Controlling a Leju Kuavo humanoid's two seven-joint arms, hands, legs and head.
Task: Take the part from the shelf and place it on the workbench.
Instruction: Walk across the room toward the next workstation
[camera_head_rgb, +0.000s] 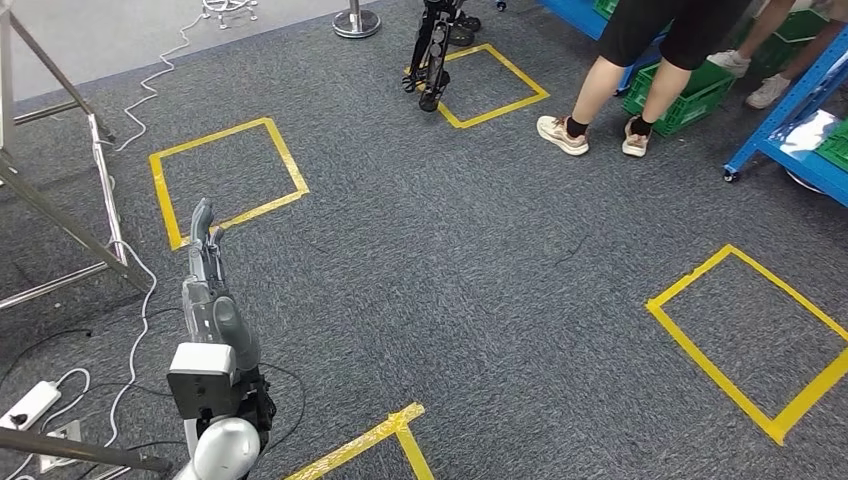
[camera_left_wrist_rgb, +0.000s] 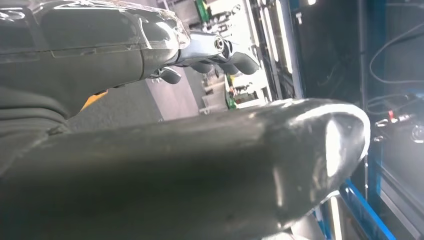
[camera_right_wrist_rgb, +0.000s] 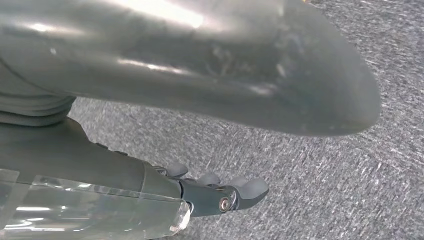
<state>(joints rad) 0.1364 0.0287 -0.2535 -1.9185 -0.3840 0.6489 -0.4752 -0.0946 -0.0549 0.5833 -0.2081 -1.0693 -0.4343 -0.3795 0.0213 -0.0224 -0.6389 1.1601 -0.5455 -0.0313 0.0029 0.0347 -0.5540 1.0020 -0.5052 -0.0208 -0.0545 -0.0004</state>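
Standing on the grey carpet (camera_head_rgb: 450, 260), well apart from the blue shelf (camera_head_rgb: 790, 110) at the far right edge of the floor, so judged to be in the approach step, with nothing taken yet. Left hand (camera_head_rgb: 203, 228) raised forward over the left part of the carpet, near the yellow tape square (camera_head_rgb: 210, 137); released and grasping nothing, with the dark fingers (camera_left_wrist_rgb: 235, 57) only loosely bent and apart from the thick thumb. Probably carried ahead like this to be ready for reaching once the shelf is close. Right hand (camera_right_wrist_rgb: 210, 197) hanging over plain carpet, also released and empty, fingers a little curved and apart from the thumb; likely kept low because not needed for the walk. Cannot tell the exact place of the part: probably somewhere on the blue shelf or in the green crates (camera_head_rgb: 690, 95) beside its foot, but too small and too covered to say which. Standing just in front of those crates, a person (camera_head_rgb: 660, 40), so the way to the shelf seems partly blocked, and some care needed when coming near. Along the left edge of the floor, a metal frame (camera_head_rgb: 60, 216), loose cables (camera_head_rgb: 135, 350) and a power strip (camera_head_rgb: 30, 405), better avoided with the feet. At the far edge, the dark legs of another robot (camera_head_rgb: 432, 60) inside a second taped square, perhaps a marked standing place.
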